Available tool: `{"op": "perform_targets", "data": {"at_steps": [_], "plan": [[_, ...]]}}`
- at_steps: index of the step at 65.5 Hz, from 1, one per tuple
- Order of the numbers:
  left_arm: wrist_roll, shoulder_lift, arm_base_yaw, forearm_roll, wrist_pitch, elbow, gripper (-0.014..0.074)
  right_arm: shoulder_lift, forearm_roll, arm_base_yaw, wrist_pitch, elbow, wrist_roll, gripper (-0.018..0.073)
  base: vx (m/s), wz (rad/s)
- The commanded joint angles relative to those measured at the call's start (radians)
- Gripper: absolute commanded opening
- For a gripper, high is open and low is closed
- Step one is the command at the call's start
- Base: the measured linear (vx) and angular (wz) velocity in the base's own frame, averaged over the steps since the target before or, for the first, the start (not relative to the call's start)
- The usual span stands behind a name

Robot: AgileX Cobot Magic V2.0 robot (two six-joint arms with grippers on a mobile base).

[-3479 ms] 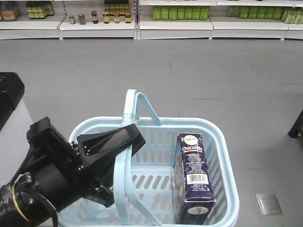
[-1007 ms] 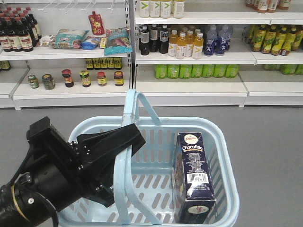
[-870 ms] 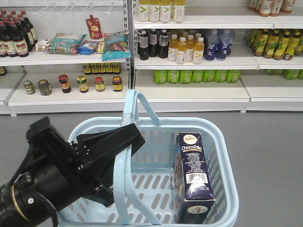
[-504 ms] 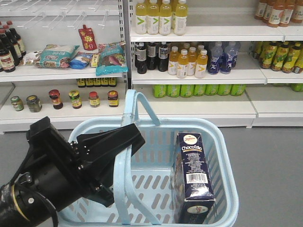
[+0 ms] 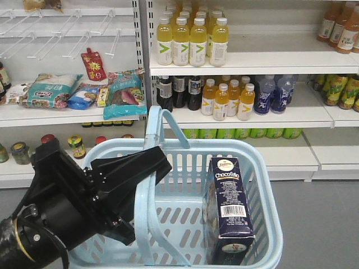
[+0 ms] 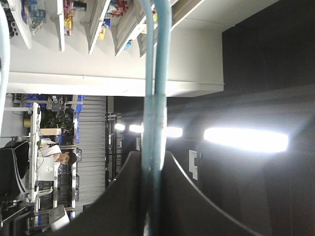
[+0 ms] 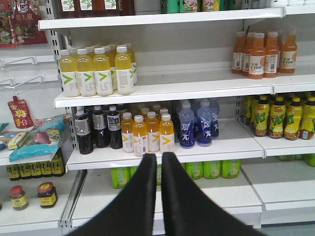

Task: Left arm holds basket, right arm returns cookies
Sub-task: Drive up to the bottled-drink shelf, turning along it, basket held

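Left end effector (image 5: 147, 166): black wedge on a bulky black left arm (image 5: 56, 213), clamped on the pale blue basket handle (image 5: 142, 224); in the left wrist view the handle (image 6: 153, 98) runs between its two dark fingers.
Basket (image 5: 268, 190): light blue plastic with slotted sides, hanging under and to the right of the left end effector; its second hoop handle (image 5: 168, 120) stands up just behind the wedge.
Cookies (image 5: 229, 204): tall dark navy box inside the basket, well to the right of the left end effector, standing on end against the right wall and leaning a little.
Writing on the box: "Chocofello" in white, a white oval logo above it, small print and a barcode below; the small print is too fine to read.
Right end effector (image 7: 159, 167): two black fingers drawn together with only a thin slit between them, holding nothing.
Shelves (image 7: 197, 88) beyond the right end effector: yellow drink bottles (image 7: 96, 73) with a green "V" mark, up and to the left; orange bottles (image 7: 263, 54) whose labels seem to read "C100", up and to the right; dark bottles (image 7: 98, 128) and blue bottles (image 7: 197, 123) straight ahead.
Far left of the shelves: snack packs (image 5: 120, 95) and a red pouch (image 5: 92, 64); their print is unreadable.
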Motion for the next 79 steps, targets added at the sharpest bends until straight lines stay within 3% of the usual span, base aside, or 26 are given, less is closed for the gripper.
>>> {"op": "perform_targets", "data": {"at_steps": [1, 79], "plan": [[0.001, -0.029, -0.007, -0.042, -0.122, -0.028, 0.0000, -0.013, -0.001, -0.004, -0.072, 0.017, -0.007, -0.0006, 0.43, -0.01], [0.001, -0.029, -0.007, -0.042, -0.122, -0.028, 0.0000, -0.013, -0.001, -0.004, -0.072, 0.017, -0.007, -0.0006, 0.33, -0.01]]}}
